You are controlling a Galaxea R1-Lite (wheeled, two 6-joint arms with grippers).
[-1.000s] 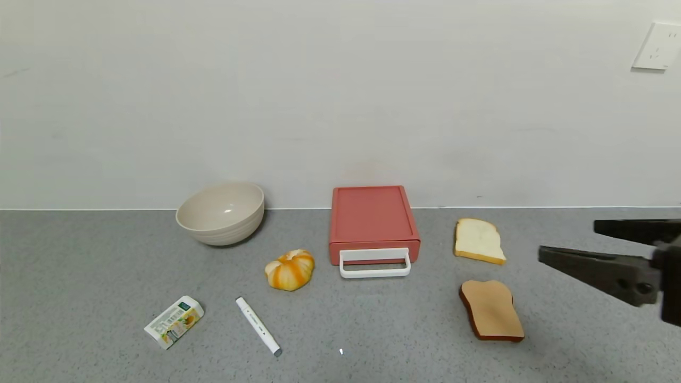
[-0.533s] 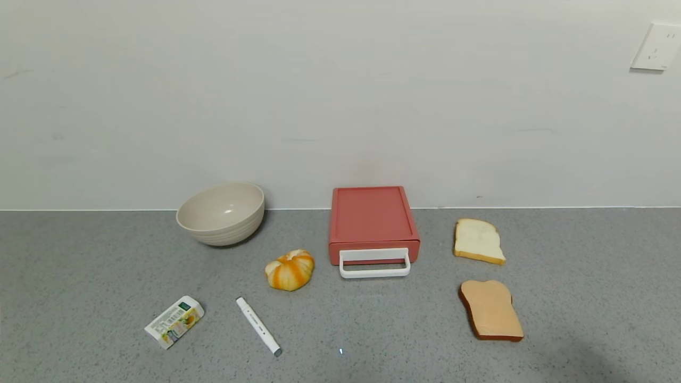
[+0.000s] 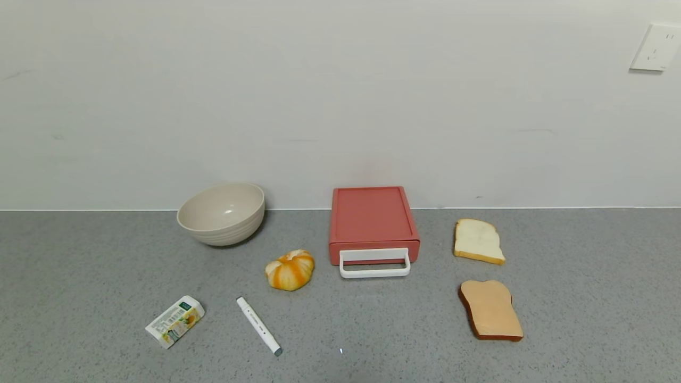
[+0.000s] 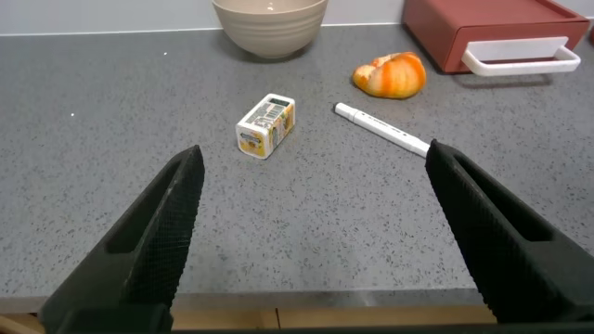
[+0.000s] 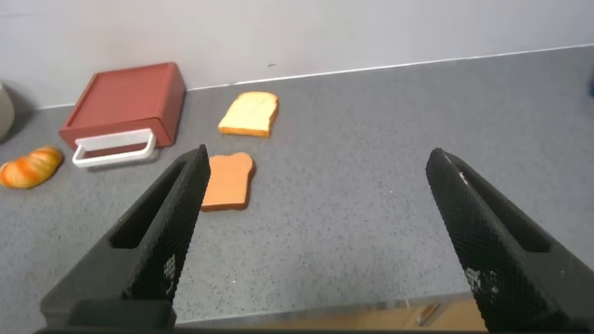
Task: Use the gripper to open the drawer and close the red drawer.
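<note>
The salmon-red drawer box (image 3: 372,218) stands against the back wall, its tray pushed in and its white loop handle (image 3: 374,271) pointing forward. It also shows in the left wrist view (image 4: 483,28) and the right wrist view (image 5: 125,102). Neither gripper shows in the head view. My left gripper (image 4: 316,199) is open and empty above the table's front edge, far from the drawer. My right gripper (image 5: 316,199) is open and empty above the front right edge, also far from it.
A beige bowl (image 3: 221,213), a small orange-striped croissant (image 3: 290,269), a white marker (image 3: 258,325) and a small carton (image 3: 174,321) lie left of the drawer. A white bread slice (image 3: 478,240) and a brown toast slice (image 3: 490,309) lie to its right.
My right gripper, seen at the right edge of the head view one second ago, has drawn back out of that view. Nothing on the table has moved.
</note>
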